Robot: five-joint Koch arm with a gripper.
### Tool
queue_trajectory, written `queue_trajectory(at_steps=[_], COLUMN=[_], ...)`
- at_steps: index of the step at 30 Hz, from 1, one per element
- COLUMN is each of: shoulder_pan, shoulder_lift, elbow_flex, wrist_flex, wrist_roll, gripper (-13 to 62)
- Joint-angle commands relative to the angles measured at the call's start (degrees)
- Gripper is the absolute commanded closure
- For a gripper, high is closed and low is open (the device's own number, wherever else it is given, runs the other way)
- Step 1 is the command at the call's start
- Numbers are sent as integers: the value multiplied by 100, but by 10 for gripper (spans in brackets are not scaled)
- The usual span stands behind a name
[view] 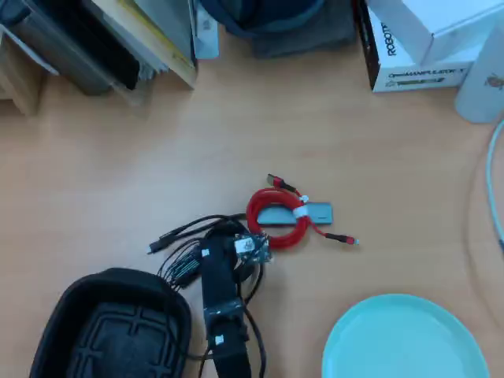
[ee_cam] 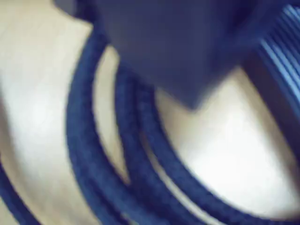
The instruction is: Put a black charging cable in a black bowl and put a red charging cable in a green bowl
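Observation:
The black charging cable [view: 179, 233] lies in a loose coil on the table just above the black bowl [view: 71, 315], its ends pointing left. My gripper [view: 222, 236] hangs low over the coil's right part, its arm coming in from the bottom edge. The blurred wrist view shows dark cable strands [ee_cam: 84, 140] very close under one dark jaw; the jaws' gap is not readable. The red charging cable [view: 277, 219], coiled with a white tie, lies just right of the gripper. The green bowl [view: 405, 342] sits at the bottom right.
A flat grey hub [view: 315, 211] lies under the red coil. Boxes [view: 409, 47], a wooden rack [view: 118, 39] and a dark object line the far edge. A white cylinder [view: 482, 87] and a pale cord [view: 492, 189] are at the right edge.

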Motion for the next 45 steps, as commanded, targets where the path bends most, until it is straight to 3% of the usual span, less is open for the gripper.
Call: queue_trajectory(at_steps=[1, 14, 22, 45], shoulder_pan=[-53, 0, 202, -88], shoulder_lift=[387, 1266, 2329, 4553], elbow_flex=[-308, -475, -466, -396], wrist_flex=[185, -70, -35, 26], wrist_roll=[-132, -149, -800, -853], gripper=[558, 558, 559, 559])
